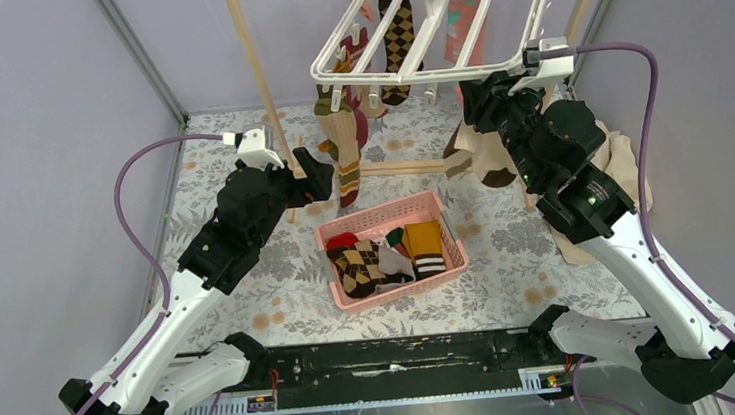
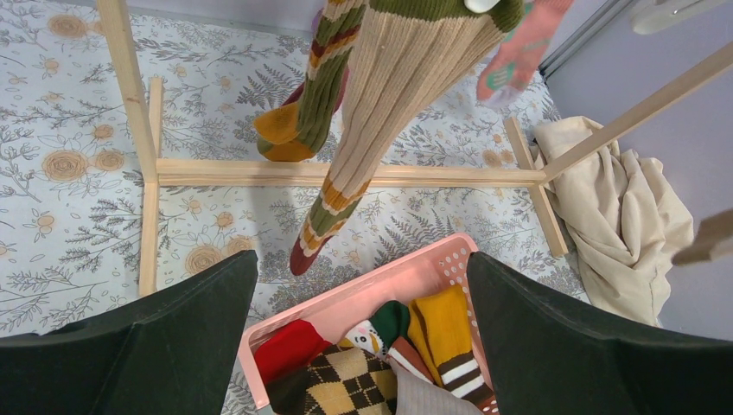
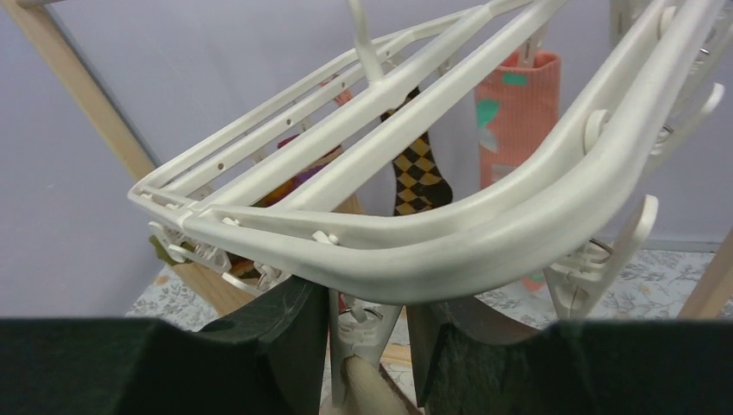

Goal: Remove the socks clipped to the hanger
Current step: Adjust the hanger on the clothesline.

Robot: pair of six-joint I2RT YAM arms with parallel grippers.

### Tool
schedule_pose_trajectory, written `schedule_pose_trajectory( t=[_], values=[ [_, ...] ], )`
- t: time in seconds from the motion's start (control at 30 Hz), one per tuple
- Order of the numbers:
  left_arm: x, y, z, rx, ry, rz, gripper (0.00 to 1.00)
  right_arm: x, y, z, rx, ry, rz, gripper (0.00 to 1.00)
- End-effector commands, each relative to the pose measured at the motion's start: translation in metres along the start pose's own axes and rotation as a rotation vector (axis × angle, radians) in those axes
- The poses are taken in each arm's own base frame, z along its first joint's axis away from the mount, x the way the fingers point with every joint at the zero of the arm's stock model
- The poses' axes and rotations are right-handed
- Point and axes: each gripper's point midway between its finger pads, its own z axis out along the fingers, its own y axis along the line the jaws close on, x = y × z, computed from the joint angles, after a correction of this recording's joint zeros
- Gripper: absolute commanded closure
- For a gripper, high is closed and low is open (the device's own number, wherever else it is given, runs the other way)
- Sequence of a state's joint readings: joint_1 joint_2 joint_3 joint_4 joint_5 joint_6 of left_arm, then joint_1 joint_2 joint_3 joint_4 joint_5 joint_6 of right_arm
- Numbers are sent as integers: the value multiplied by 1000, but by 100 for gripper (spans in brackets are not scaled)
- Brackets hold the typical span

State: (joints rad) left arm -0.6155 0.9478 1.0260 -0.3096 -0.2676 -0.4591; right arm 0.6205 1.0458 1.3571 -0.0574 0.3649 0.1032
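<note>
Landmark: hanger, white, tilted.
Right pincer: at hanger's near rail, narrowed onto a white clip, pads against both its sides; judged squeezing it to release the tan sock beneath.
Left pincer: below hanger, spread fully, empty; judged waiting beside the striped sock.
Socks: several clipped under hanger; others lying in pink basket below hanger.
</note>
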Motion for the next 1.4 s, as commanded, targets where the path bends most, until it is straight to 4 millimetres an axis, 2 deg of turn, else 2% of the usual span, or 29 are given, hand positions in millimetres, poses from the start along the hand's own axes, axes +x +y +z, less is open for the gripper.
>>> schedule_pose_trajectory(
  t=[0.0,0.6,0.9,1.1,1.17,1.37],
  values=[
    [-16,-4,-5,10,-43,3,1,-32,-20,-1,90,-82,11,58],
    [-20,1,-14,-3,-56,9,1,-30,-71,24,157,-21,74,56],
    [-21,3,-15,-14,-56,16,1,-21,-116,50,169,6,175,56],
    [-23,4,-16,-22,-56,29,1,-14,-132,71,129,23,260,56],
    [-24,5,-16,-27,-58,32,1,-16,-146,77,141,13,280,57],
    [-27,5,-16,-33,-59,38,1,-20,-165,97,145,-2,313,55]
  ],
)
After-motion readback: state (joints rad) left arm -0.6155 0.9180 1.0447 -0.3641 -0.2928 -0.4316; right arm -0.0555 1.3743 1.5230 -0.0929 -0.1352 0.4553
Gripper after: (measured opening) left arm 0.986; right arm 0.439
